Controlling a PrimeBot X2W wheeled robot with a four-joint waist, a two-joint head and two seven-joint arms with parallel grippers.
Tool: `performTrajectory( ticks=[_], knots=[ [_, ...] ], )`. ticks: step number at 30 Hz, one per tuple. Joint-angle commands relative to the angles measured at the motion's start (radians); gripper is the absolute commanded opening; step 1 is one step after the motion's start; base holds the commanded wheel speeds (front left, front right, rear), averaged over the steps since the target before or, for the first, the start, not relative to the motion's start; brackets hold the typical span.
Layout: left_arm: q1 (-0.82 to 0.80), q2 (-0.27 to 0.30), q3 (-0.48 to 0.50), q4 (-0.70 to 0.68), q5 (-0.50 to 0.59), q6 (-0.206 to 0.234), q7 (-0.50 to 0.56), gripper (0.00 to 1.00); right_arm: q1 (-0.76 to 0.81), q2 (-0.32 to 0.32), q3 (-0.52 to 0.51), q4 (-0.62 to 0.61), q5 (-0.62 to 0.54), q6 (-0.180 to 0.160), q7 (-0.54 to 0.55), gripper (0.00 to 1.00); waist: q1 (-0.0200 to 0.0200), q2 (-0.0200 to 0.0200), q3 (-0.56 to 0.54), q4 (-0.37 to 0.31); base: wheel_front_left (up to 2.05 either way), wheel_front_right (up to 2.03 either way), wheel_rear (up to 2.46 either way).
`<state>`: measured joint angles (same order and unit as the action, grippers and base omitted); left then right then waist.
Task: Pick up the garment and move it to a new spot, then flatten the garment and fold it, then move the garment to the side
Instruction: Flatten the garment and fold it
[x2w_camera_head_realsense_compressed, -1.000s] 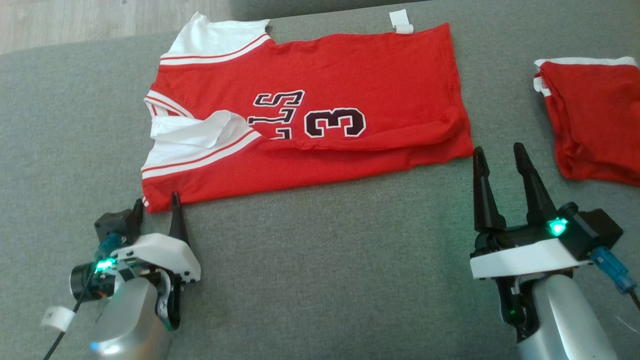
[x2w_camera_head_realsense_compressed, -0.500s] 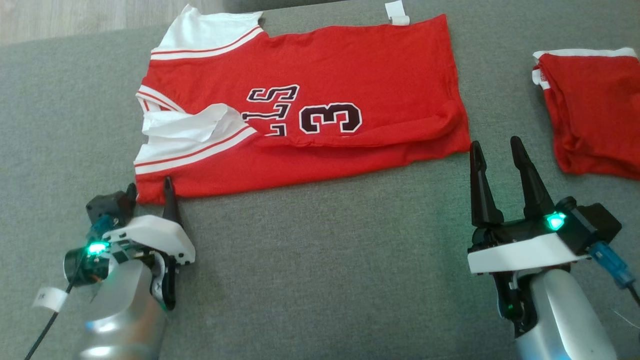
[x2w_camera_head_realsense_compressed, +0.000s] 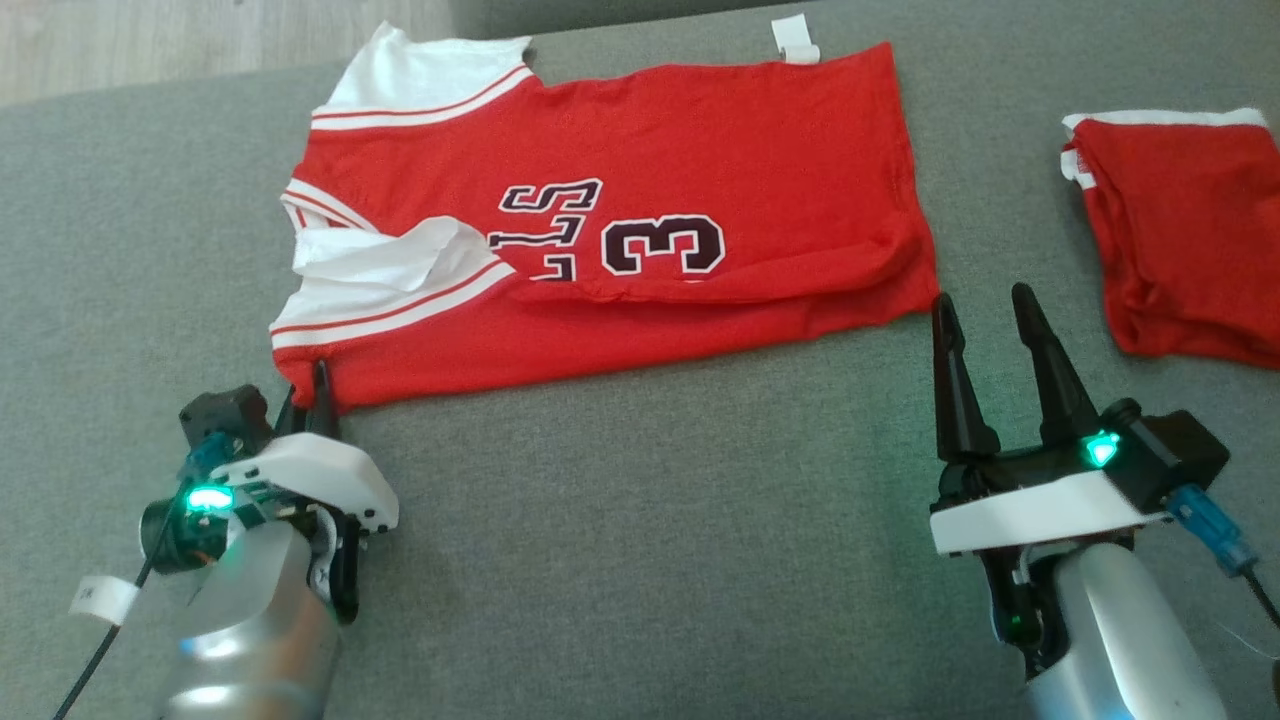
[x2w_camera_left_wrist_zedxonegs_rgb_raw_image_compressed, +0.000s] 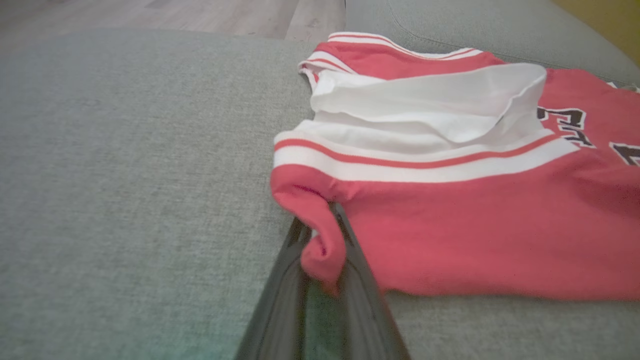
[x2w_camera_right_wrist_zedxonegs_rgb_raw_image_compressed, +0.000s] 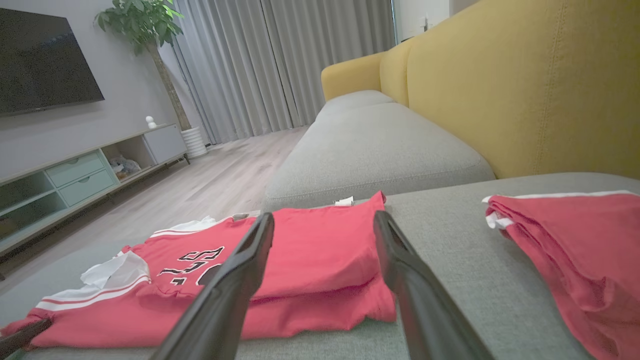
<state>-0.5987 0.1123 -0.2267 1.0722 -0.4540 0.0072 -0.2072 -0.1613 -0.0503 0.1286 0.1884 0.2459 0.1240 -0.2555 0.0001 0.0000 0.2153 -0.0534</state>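
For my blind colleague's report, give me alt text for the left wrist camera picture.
The left tool is shut on the near corner of a red jersey with white striped trim, bunching the cloth between its dark fingers. The jersey lies on a grey cushion.

We log a grey sofa seat (x2w_camera_head_realsense_compressed: 640, 560) as the surface. A rumpled red cloth with white trim (x2w_camera_head_realsense_compressed: 1190, 230) lies at its right side. The right wrist view gives a yellow backrest (x2w_camera_right_wrist_zedxonegs_rgb_raw_image_compressed: 525, 85), grey curtains (x2w_camera_right_wrist_zedxonegs_rgb_raw_image_compressed: 280, 60), a potted plant (x2w_camera_right_wrist_zedxonegs_rgb_raw_image_compressed: 142, 22), a wall television (x2w_camera_right_wrist_zedxonegs_rgb_raw_image_compressed: 45, 60), and a low cabinet (x2w_camera_right_wrist_zedxonegs_rgb_raw_image_compressed: 80, 172) beneath it on a wooden floor (x2w_camera_right_wrist_zedxonegs_rgb_raw_image_compressed: 220, 185).
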Motion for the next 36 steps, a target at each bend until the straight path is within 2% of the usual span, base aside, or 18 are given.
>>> performTrajectory(
  ticks=[1, 5, 8, 13, 18, 26, 32, 33, 34, 35, 36],
  knots=[
    [-0.011, 0.025, 0.024, -0.016, -0.004, 0.0, -0.019, 0.0, -0.026, 0.0, 0.023, -0.016, -0.006, 0.007, -0.006, 1.0, -0.0001, 0.0, -0.008, 0.005, 0.0, 0.0, 0.0],
    [-0.018, 0.028, 0.02, -0.093, 0.012, -0.005, -0.047, 0.0, -0.031, 0.0, 0.003, 0.044, -0.017, 0.007, -0.003, 1.0, -0.0001, 0.0, -0.025, 0.02, 0.0, 0.0, 0.0],
    [-0.014, 0.034, 0.022, -0.202, 0.035, -0.005, -0.053, 0.0, -0.056, 0.0, -0.022, 0.101, -0.033, 0.007, 0.029, 1.0, -0.0001, 0.0, -0.031, 0.032, 0.0, 0.0, 0.0],
    [0.022, 0.029, 0.037, -0.413, 0.071, -0.008, -0.054, 0.0, -0.132, 0.0, -0.08, 0.209, -0.101, 0.007, 0.145, 1.0, -0.0001, 0.0, -0.023, 0.057, 0.0, 0.0, 0.0],
    [0.049, 0.016, 0.018, -0.538, 0.1, -0.022, -0.054, 0.0, -0.223, 0.0, -0.128, 0.326, -0.145, 0.007, 0.249, 1.0, -0.0001, 0.0, -0.011, 0.083, 0.0, 0.0, 0.0],
    [0.064, 0.005, -0.016, -0.602, 0.123, -0.033, -0.054, 0.0, -0.353, 0.0, -0.208, 0.51, -0.162, 0.007, 0.337, 1.0, -0.0001, 0.0, 0.007, 0.113, 0.0, 0.0, 0.0],
    [0.065, 0.006, -0.037, -0.611, 0.133, -0.035, -0.054, 0.0, -0.434, 0.0, -0.187, 0.655, -0.179, 0.007, 0.368, 1.0, -0.0001, 0.0, 0.013, 0.124, 0.0, 0.0, 0.0],
    [0.066, 0.005, -0.038, -0.611, 0.133, -0.035, -0.054, 0.0, -0.443, 0.0, -0.179, 0.676, -0.184, 0.007, 0.373, 0.87, -0.0001, 0.0, 0.013, 0.125, 0.0, 0.0, 0.0],
    [0.067, 0.005, -0.038, -0.611, 0.132, -0.033, -0.054, 0.0, -0.451, 0.0, -0.169, 0.694, -0.187, 0.007, 0.375, 0.26, -0.0001, 0.0, 0.011, 0.126, 0.0, 0.0, 0.0],
    [0.07, 0.005, -0.038, -0.608, 0.131, -0.031, -0.054, 0.0, -0.458, 0.0, -0.161, 0.708, -0.189, 0.007, 0.37, 0.0, -0.0001, 0.0, 0.009, 0.126, 0.0, 0.0, 0.0],
    [0.073, 0.006, -0.037, -0.604, 0.131, -0.029, -0.054, 0.0, -0.464, 0.0, -0.153, 0.719, -0.19, 0.007, 0.36, 0.0, -0.0001, 0.0, 0.006, 0.125, 0.0, 0.0, 0.0]
  ],
)
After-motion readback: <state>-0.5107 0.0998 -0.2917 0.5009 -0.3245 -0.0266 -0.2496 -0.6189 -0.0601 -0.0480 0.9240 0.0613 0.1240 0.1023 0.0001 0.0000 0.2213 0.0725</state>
